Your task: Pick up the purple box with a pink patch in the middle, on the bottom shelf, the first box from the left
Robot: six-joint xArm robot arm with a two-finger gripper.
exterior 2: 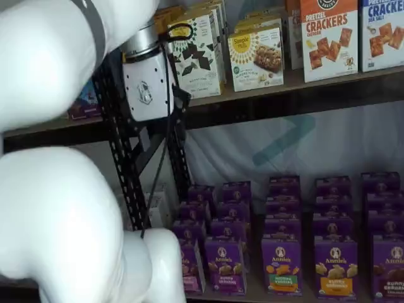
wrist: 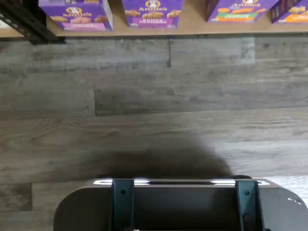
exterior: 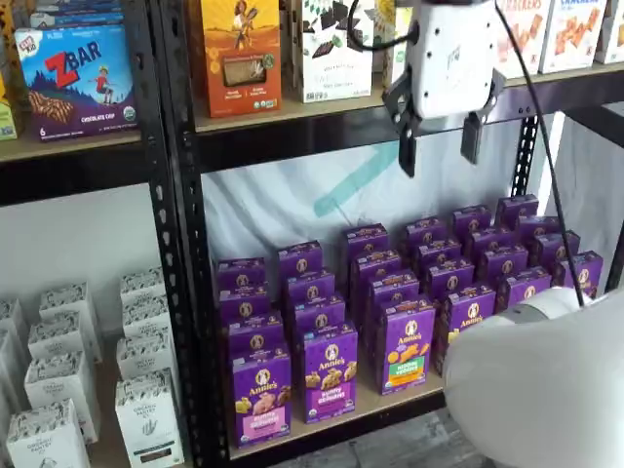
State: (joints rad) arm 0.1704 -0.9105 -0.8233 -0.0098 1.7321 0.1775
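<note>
While the arm's white bulk fills the near part of both shelf views, your gripper (exterior: 439, 146) hangs high, level with the upper shelf, its two black fingers plainly apart and holding nothing. It is well above the goods you want.

Below it, on the bottom shelf (exterior: 390, 403), stand rows of purple boxes. Your target, the purple box (exterior: 260, 395), is at the front of the leftmost row, just beside the black post (exterior: 185, 292); its pink panel sits low on the face. In the wrist view the same box (wrist: 76, 14) shows at the shelf's front edge, next to the post, with the plank floor (wrist: 154, 106) between camera and shelf.

Judge it as a light, stiff cardboard carton, probably part air inside, so its broad faces may give under a hard squeeze. Its printed skin looks smooth and could slip. Take it across the narrow width, near the upper half, where the folded edges are firmest. Mind that its right neighbour (exterior: 330, 371) stands close, and the post leaves little room on the other side.
</note>
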